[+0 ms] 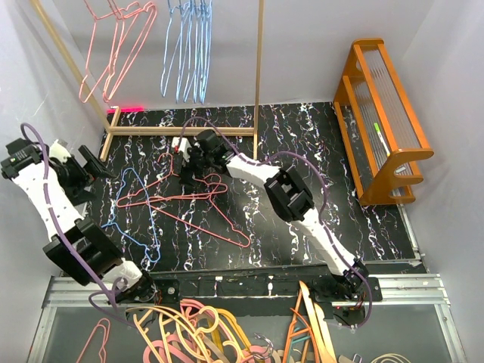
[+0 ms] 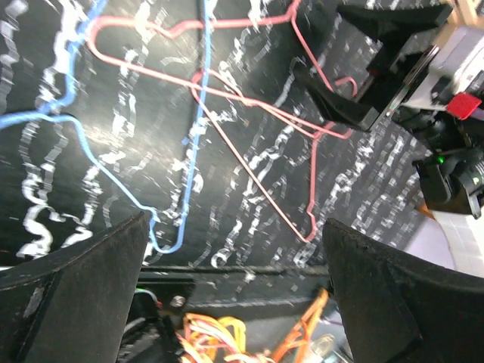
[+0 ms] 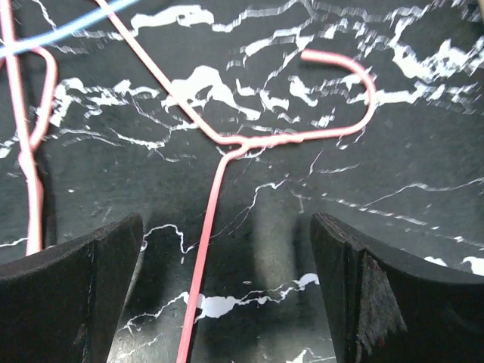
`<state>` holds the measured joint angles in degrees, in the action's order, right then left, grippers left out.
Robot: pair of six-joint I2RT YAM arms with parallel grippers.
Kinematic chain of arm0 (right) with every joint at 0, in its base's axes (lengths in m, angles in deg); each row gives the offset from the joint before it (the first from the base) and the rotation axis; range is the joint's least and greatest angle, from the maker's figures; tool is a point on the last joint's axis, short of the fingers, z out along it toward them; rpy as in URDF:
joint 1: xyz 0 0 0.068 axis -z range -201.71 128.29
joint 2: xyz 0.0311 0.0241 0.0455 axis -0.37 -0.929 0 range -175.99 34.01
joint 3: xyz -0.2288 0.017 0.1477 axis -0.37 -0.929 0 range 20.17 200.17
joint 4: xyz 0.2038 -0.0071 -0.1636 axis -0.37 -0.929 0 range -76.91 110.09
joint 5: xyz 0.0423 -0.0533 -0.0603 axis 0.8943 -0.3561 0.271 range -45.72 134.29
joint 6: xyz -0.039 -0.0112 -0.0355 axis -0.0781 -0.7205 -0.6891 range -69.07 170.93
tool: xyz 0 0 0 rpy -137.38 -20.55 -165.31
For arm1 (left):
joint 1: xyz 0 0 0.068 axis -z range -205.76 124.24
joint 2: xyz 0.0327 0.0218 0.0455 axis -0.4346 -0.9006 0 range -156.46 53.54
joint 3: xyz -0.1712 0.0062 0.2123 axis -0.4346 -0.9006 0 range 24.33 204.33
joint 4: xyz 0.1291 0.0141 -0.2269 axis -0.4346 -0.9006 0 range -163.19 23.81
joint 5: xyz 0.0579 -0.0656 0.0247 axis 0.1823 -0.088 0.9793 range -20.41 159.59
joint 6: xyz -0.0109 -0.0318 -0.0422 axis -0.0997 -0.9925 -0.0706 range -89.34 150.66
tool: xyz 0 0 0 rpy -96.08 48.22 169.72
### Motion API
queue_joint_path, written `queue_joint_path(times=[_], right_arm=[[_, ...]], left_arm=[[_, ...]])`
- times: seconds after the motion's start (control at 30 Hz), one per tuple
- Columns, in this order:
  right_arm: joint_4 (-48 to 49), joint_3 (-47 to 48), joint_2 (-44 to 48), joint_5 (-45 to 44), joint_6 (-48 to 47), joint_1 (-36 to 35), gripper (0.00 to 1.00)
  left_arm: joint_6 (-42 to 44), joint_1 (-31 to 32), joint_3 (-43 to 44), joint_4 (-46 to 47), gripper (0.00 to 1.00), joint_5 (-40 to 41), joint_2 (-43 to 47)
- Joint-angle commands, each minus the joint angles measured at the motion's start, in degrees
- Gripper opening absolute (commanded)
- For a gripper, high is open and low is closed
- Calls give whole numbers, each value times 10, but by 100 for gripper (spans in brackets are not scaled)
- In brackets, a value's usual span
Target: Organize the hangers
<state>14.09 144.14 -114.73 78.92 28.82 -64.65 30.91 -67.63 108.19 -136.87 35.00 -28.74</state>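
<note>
Two pink-red wire hangers [image 1: 227,235] and a light blue wire hanger [image 1: 130,236] lie overlapping on the black marble table. More pink hangers [image 1: 117,45] and blue hangers [image 1: 189,45] hang on the wooden rail at the back. My right gripper [image 1: 193,162] is open low over a pink hanger's hook [image 3: 333,98]; one shoulder wire runs between its fingers [image 3: 76,295], untouched. My left gripper [image 1: 94,162] is open and empty, held above the table's left side, looking at the blue hanger [image 2: 197,136] and pink hangers [image 2: 249,106].
A wooden rail frame [image 1: 181,130] stands at the back. An orange wooden rack [image 1: 382,121] stands at the right. A pile of thicker orange, pink and cream hangers [image 1: 197,329] lies below the table's near edge, by the arm bases.
</note>
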Motion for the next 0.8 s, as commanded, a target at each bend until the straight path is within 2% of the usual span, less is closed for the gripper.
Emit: queue_joint_path(times=[0.0,0.1,0.17,0.3,0.37,0.5,0.63,0.77], right_arm=[[-32,39,-9,-75,-39,-3,95],[-30,-46,30,-85,-69,-1,90],[-31,-91,57,-85,-74,3,86],[-57,-154,98,-95,-74,19,76],[-76,-181,117,-113,-81,27,69],[-92,-240,170,-150,-83,55,64],[-111,-296,225,-159,-86,85,64],[-129,-361,287,-151,-89,98,65]], left_arm=[[58,-1,75,-17,97,78,-32],[116,5,86,-53,97,74,-64],[136,29,86,-61,97,95,-75],[153,139,59,-39,97,184,-65],[157,176,48,-48,97,185,-68],[179,190,41,-69,97,182,-94],[183,192,50,-87,97,194,-147],[174,197,35,-64,97,233,-189]])
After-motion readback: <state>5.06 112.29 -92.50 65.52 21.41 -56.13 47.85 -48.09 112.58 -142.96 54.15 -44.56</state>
